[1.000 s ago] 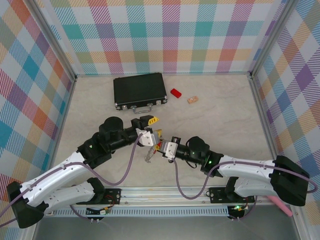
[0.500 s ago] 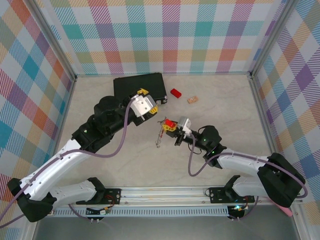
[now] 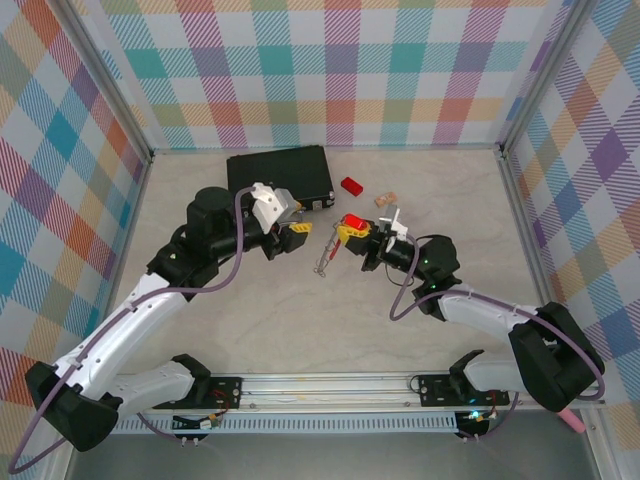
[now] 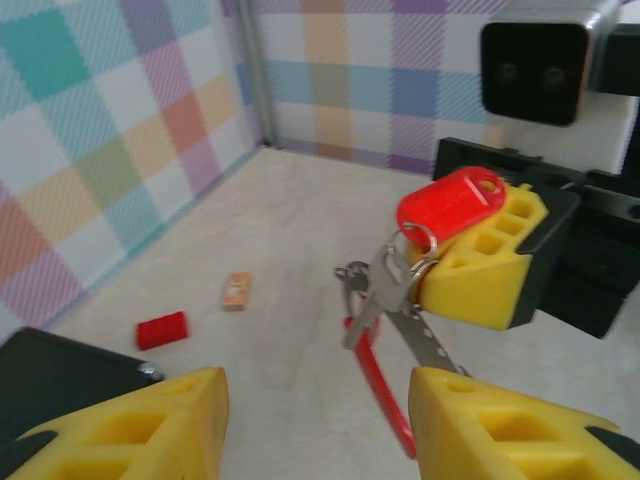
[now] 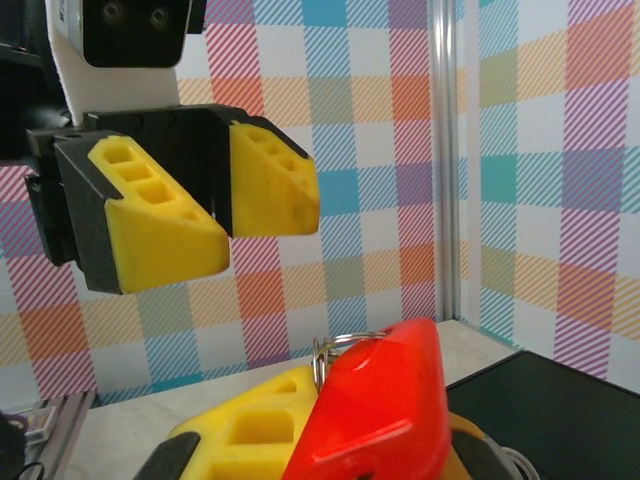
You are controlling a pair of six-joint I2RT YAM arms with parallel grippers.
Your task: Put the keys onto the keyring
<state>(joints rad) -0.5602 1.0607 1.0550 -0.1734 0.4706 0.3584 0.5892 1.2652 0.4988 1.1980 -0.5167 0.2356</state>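
Right gripper (image 3: 349, 228) is clamped on the red tag. The keyring (image 4: 376, 378) dangles below it, off the table. Left gripper (image 4: 318, 402) is half open and empty, facing it. Bring the left in slow and pinch the hoop to steady it. The key is possibly threaded already; the loops blur together.

walls (image 3: 340, 70): pastel plaid, pretty loud
table (image 3: 450, 200): beige, marbled
case (image 3: 290, 165): black
block (image 3: 351, 186): red
keys (image 4: 378, 290): silver, red tag
fingers (image 4: 470, 420): yellow
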